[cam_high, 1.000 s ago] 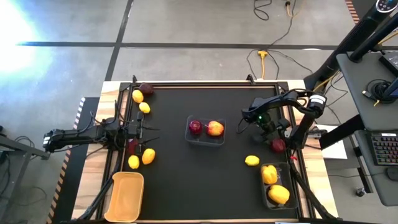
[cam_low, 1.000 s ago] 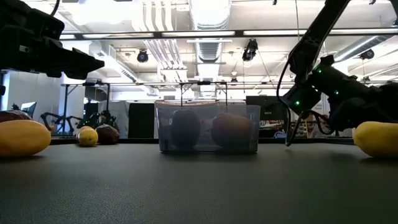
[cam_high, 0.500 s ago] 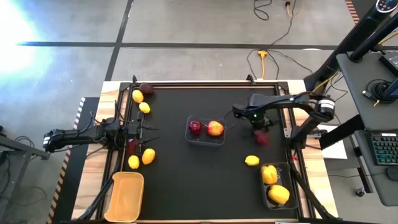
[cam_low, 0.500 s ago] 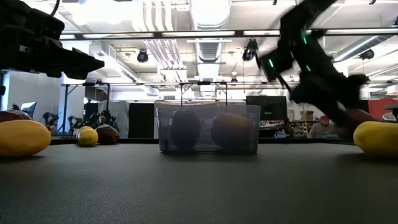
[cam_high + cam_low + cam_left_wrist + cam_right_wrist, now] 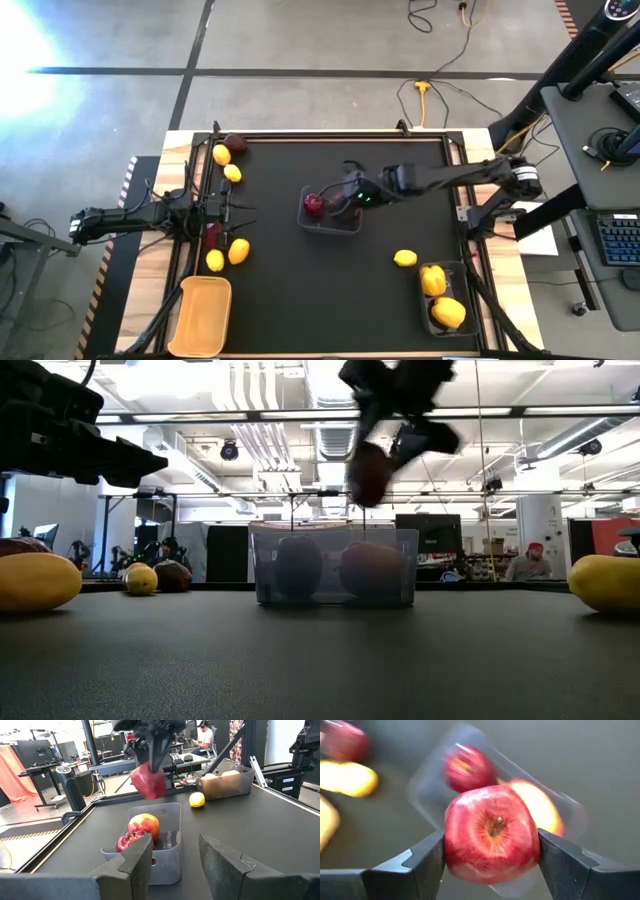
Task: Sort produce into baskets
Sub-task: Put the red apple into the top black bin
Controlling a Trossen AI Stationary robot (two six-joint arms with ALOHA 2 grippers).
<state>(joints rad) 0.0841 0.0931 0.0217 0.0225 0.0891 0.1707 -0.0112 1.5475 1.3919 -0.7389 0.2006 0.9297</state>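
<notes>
Your worktop [image 5: 300,290] carries three bins: the yellow-orange basket [image 5: 203,316] at the near left corner, the dark basket [image 5: 444,298] at the near right with yellow produce inside, and the clear basket [image 5: 330,212] in the middle, already holding a dark-red fruit [image 5: 314,204] and a red-yellow fruit [image 5: 144,826]. Your right arm stretches low and long across from the right side to the clear basket. Your right tool [image 5: 490,851] pinches a red apple [image 5: 491,833] from both sides, stem end facing the wrist camera, above the clear basket. Your left tool [image 5: 174,862] waits at the left edge, fingers spread.
</notes>
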